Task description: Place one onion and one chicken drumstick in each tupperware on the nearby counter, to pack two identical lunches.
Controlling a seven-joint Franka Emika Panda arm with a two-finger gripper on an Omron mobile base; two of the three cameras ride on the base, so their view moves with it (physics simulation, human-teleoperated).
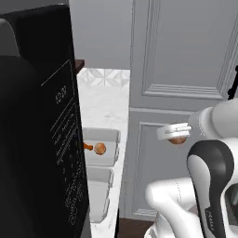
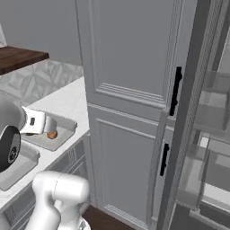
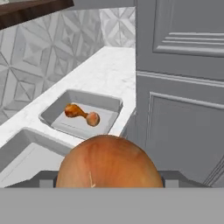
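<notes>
Holding the round orange-tan onion (image 3: 106,162) between wide jaws of our gripper (image 1: 177,139), we hang beside the counter (image 3: 105,70). We should carry it over the near, empty light-grey tupperware (image 3: 111,103), then drop gently.

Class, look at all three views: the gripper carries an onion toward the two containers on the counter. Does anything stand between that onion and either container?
Nothing visible does. The onion in the gripper faces open space up to the far tupperware, which holds a chicken drumstick, and the near tupperware. The cabinet doors stand to the side.
</notes>
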